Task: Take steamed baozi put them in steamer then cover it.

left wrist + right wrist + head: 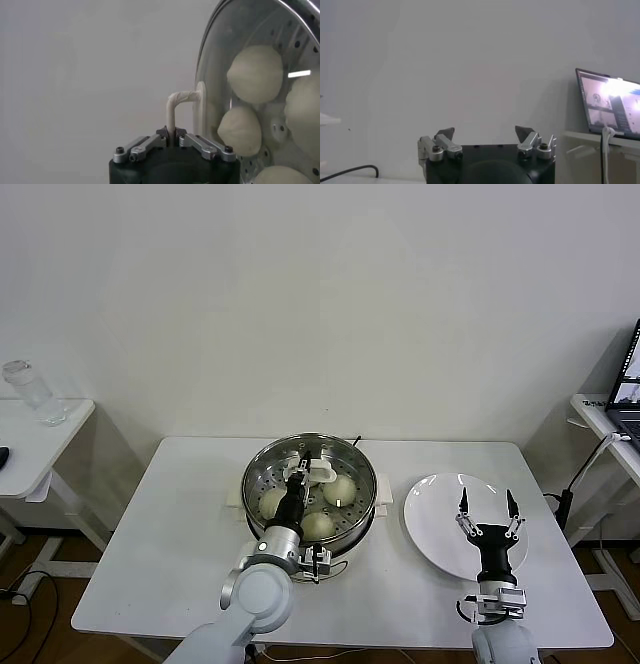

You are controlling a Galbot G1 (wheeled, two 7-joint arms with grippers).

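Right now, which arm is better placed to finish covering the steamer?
Left. The left gripper is shut on the cover's white handle, holding it over the steamer with the baozi inside. The right gripper is open, above the empty plate.

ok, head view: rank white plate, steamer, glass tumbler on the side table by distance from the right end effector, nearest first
1. White plate: directly under the open right end effector, on the table's right.
2. Steamer: table centre, to its left, where the left end effector grips the cover.
3. Glass tumbler: far left side table.
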